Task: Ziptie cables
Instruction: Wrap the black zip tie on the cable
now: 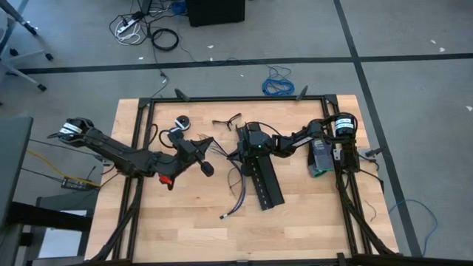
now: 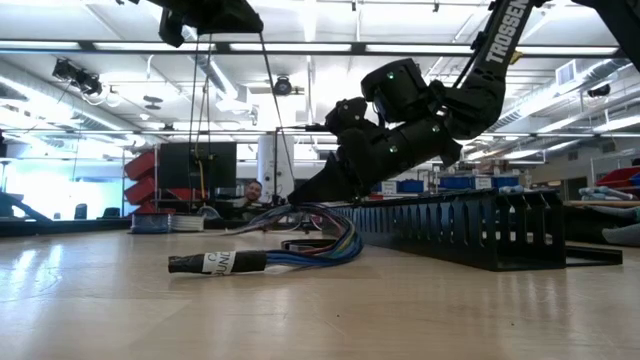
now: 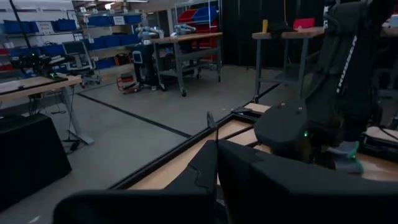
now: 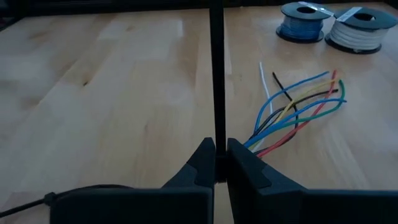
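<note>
The cables (image 1: 238,193) lie on the wooden table as a loose bundle. Their coloured ends (image 4: 298,109) splay out, and a black plug with a white label (image 2: 215,263) rests nearest the low camera. My right gripper (image 4: 216,146) is low over the bundle (image 2: 300,250), by the table's middle (image 1: 238,151), and is shut on a thin black ziptie (image 4: 216,74). My left gripper (image 1: 209,159) hangs high above the table (image 2: 210,15), level and shut (image 3: 216,146), with a thin dark tip between its fingers. Whether the ziptie goes round the cables is hidden. My left gripper pinches a thin dark strip between its two shut fingers, and only a short tip (image 3: 209,121) sticks out past them. The fingers lie level, high above the table. From the fingers the strip runs down to my right gripper's fingertips. My right gripper pinches the black ziptie (image 4: 216,134) between its two fingertips. The fingers come from the table's right, slanting down. The ziptie runs straight on from the fingertips toward the table's left. The cables lie just beside the fingers; I cannot tell whether they touch.
A long black perforated strip (image 1: 267,181) lies right of the cables and stands as a low wall (image 2: 480,230). A blue spool (image 4: 303,22) and a white spool (image 4: 357,25) sit at the far left. A few thin dark strips (image 1: 227,123) lie near the far edge.
</note>
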You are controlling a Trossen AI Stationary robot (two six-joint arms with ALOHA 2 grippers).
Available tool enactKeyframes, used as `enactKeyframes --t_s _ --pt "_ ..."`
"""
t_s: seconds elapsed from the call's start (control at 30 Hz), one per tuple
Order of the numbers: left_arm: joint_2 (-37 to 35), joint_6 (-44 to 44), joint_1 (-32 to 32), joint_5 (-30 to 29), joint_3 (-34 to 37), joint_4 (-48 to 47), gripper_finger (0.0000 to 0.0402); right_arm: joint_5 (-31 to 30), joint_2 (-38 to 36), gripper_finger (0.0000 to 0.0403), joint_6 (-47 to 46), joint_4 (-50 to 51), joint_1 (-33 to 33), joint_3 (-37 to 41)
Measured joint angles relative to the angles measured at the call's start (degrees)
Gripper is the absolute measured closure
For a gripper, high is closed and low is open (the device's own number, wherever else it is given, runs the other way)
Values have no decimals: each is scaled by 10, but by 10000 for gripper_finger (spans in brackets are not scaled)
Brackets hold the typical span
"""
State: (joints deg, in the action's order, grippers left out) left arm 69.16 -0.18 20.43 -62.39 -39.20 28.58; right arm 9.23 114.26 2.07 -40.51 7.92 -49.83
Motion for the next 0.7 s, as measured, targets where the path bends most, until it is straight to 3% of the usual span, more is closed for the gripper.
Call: enactKeyframes --t_s 0.7 --pt "-10 11 7 -1 0 -1 401 -1 0 390 0 -1 0 0"
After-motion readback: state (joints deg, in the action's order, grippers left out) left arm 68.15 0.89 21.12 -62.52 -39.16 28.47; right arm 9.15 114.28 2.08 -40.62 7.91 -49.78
